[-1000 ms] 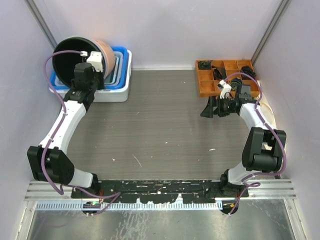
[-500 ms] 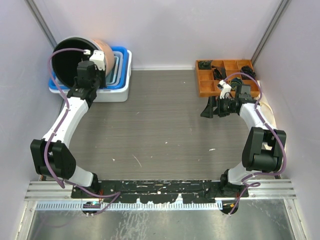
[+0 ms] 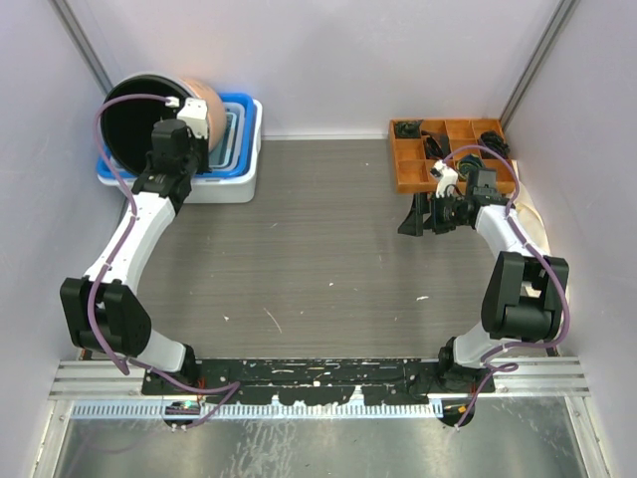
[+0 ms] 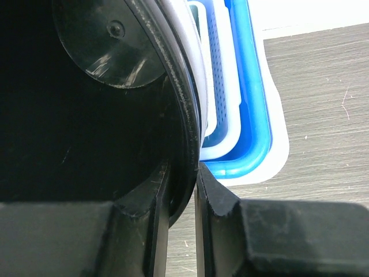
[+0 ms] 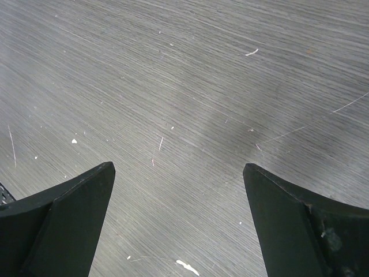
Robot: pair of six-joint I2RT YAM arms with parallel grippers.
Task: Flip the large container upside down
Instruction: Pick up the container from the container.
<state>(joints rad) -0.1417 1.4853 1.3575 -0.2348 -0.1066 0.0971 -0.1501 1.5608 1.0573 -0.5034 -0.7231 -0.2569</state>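
Observation:
The large container is a bowl (image 3: pixel 134 119), black inside and terracotta outside. It stands tipped on its edge at the back left, over the stacked trays, with its mouth facing the front left. My left gripper (image 3: pixel 182 127) is shut on the bowl's rim. In the left wrist view the black rim (image 4: pixel 183 144) is pinched between my two fingers (image 4: pixel 216 196), and the dark inside (image 4: pixel 69 115) fills the left half. My right gripper (image 3: pixel 413 221) is open and empty, low over the bare table (image 5: pixel 190 86) at the right.
A blue tray (image 3: pixel 244 124) nests in a white tray (image 3: pixel 234 187) under the bowl, against the back and left walls; both show in the left wrist view (image 4: pixel 248 115). An orange compartment box (image 3: pixel 413 159) holding small black parts stands at the back right.
My left arm has moved slightly to the right, and the bowl has stayed nearly in place. The right arm has barely moved.

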